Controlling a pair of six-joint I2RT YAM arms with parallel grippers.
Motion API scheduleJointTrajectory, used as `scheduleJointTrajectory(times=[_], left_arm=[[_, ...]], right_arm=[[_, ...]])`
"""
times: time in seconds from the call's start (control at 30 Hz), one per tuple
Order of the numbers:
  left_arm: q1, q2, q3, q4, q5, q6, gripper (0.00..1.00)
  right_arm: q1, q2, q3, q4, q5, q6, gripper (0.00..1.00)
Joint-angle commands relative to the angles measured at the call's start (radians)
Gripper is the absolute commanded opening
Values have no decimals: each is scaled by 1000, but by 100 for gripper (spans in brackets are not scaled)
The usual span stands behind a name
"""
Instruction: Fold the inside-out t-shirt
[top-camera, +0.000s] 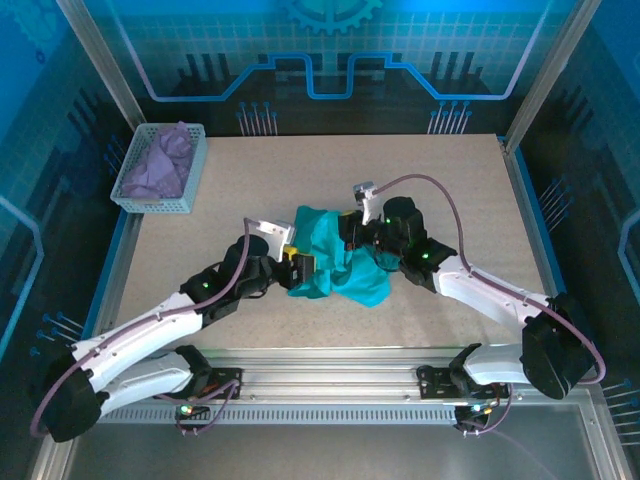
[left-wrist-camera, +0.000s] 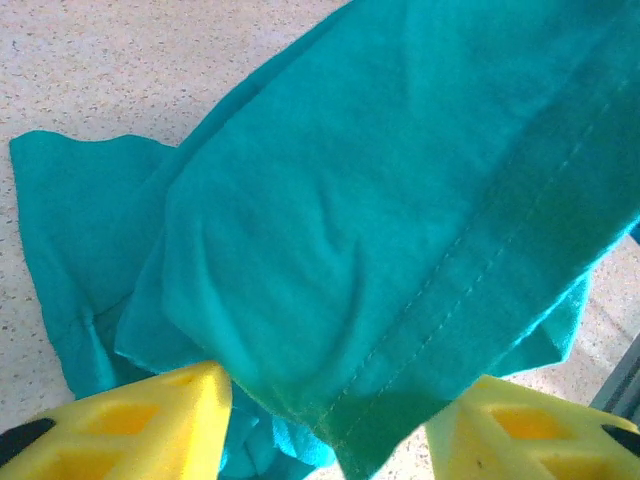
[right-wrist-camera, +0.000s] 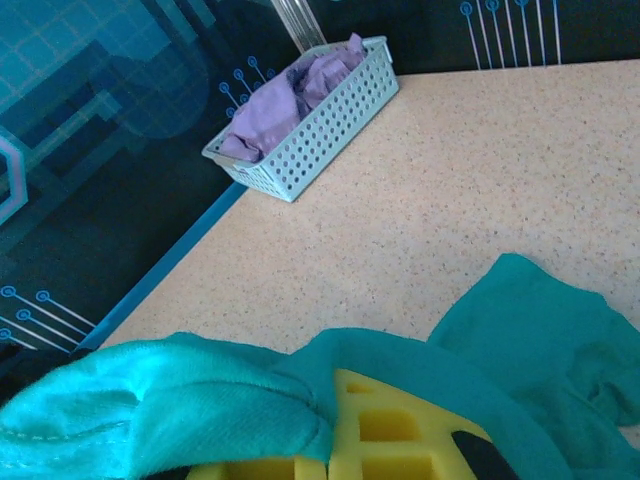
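The inside-out t-shirt (top-camera: 340, 265) is a bunched teal-green heap in the middle of the table, held up between my two grippers. My right gripper (top-camera: 352, 232) is at the shirt's back edge. In the right wrist view its yellow fingers (right-wrist-camera: 400, 430) are pressed together, with a fold of the t-shirt (right-wrist-camera: 200, 410) pinched and draped over them. My left gripper (top-camera: 297, 262) is at the shirt's left edge. Its fingers (left-wrist-camera: 150, 420) stand half open, and a stitched hem corner of the t-shirt (left-wrist-camera: 380, 300) hangs loose between them.
A pale perforated basket (top-camera: 190, 180) holding a lavender cloth (top-camera: 158, 165) stands at the table's back left corner; the basket (right-wrist-camera: 330, 130) also appears in the right wrist view. Bare speckled tabletop (top-camera: 450, 190) surrounds the shirt, bordered by blue edges and metal frame posts.
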Motion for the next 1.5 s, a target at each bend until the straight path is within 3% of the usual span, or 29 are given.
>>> scheduleJointTrajectory(times=[0.0, 0.1, 0.23, 0.33, 0.47, 0.63, 0.77, 0.97, 1.23, 1.47], left_arm=[[-2, -24, 4, 38, 34, 11, 60], [26, -92, -37, 40, 170, -2, 70], [115, -191, -108, 70, 253, -23, 68], [115, -227, -168, 156, 204, 182, 63], [106, -227, -270, 416, 116, 527, 67], [98, -73, -312, 715, 75, 955, 72], [90, 45, -298, 883, 128, 1136, 73], [11, 104, -252, 857, 161, 1398, 72], [10, 141, -216, 752, 164, 1539, 68], [28, 116, -216, 661, 164, 1562, 71]], right_arm=[[-15, -36, 31, -34, 24, -10, 0], [-50, -50, 32, -41, -3, -16, 0], [-84, -50, 49, -79, -61, -15, 0], [-104, -32, 132, -179, -117, -9, 0], [-141, -13, 202, -315, -186, -16, 0], [-183, 27, 260, -394, -295, -18, 0], [-184, 52, 277, -390, -337, -16, 0], [-184, 91, 287, -365, -370, -6, 0], [-183, 115, 298, -348, -383, 6, 0], [-184, 111, 298, -357, -372, 4, 0]])
